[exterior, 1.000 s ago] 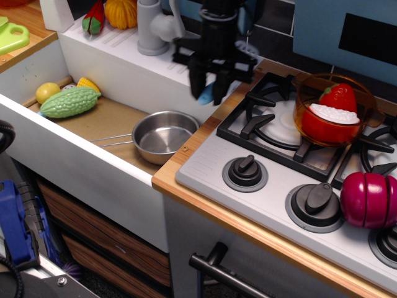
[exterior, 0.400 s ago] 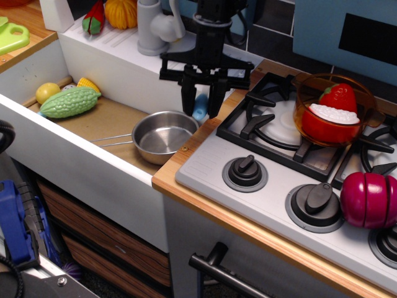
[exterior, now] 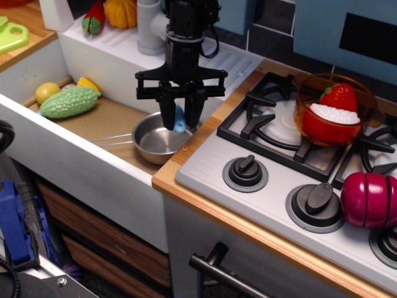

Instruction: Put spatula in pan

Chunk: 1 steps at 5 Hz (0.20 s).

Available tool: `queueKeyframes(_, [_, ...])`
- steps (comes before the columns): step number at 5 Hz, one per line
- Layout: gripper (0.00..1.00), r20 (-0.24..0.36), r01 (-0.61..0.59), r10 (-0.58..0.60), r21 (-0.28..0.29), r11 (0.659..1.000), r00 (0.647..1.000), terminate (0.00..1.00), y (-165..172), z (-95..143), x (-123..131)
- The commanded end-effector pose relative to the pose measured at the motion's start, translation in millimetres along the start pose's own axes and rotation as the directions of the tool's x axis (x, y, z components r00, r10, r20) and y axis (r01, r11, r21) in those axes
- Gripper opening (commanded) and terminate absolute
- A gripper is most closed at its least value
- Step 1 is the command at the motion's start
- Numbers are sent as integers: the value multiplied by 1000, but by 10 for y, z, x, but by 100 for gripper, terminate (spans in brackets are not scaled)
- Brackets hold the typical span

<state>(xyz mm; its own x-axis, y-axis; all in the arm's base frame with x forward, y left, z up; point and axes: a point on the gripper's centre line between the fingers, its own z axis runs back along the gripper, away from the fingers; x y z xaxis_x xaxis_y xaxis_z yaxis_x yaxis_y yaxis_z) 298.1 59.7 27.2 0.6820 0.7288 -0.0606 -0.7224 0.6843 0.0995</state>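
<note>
The shiny steel pan [exterior: 156, 141] sits in the sink [exterior: 102, 121] near its right wall, its thin wire handle pointing left. My black gripper [exterior: 180, 120] hangs directly over the pan's right half, shut on the spatula [exterior: 180, 121]. Only the light blue handle end shows between the fingers; the grey blade is hidden. The spatula end is just above the pan's rim.
A green bumpy vegetable [exterior: 68, 102], a yellow lemon [exterior: 47, 92] and corn lie at the sink's left. A grey tap [exterior: 151, 28] stands behind. On the stove [exterior: 291, 149] sits an orange see-through pot [exterior: 332, 108] with red toy food; a magenta toy [exterior: 369, 200] lies by the knobs.
My gripper has moved left and down with the spatula, from beside the stove's left edge to above the pan in the sink.
</note>
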Motion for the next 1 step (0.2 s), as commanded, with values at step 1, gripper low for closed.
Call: queueKeyframes(1, [0,37,0,3,-91,996,999,100,42,105,180])
